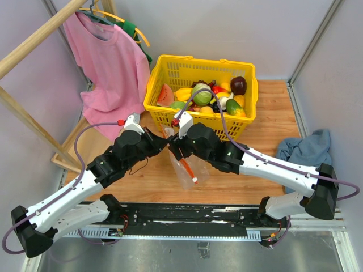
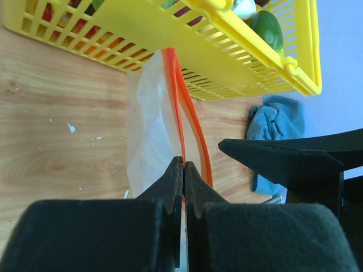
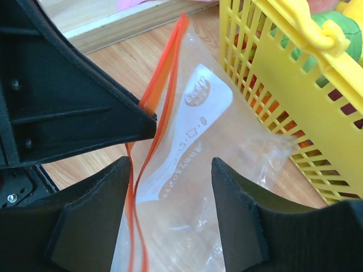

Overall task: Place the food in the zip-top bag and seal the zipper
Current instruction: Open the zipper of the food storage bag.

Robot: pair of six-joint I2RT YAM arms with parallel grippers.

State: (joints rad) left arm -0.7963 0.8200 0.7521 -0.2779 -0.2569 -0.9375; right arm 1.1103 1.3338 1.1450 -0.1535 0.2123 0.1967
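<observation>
The clear zip-top bag [image 1: 190,170] hangs over the wooden table in front of the yellow basket; no food shows in it. Its red zipper [image 1: 188,168] is parted into two lips [image 2: 193,124]. My left gripper [image 1: 168,141] is shut on one red lip [image 2: 184,165]. My right gripper [image 1: 176,151] is open [image 3: 170,163], its fingers [image 3: 238,209] straddling the bag's white label [image 3: 193,130] and zipper [image 3: 164,68] without gripping. The food, such as a green cabbage [image 1: 202,94], a dark purple piece [image 1: 239,85] and yellow pieces, sits in the basket.
The yellow basket [image 1: 170,122] stands just behind the bag, close to both grippers [image 2: 238,62]. A pink shirt [image 1: 110,62] hangs on a wooden rack [image 1: 34,39] at the back left. A blue cloth [image 1: 306,148] lies at the right.
</observation>
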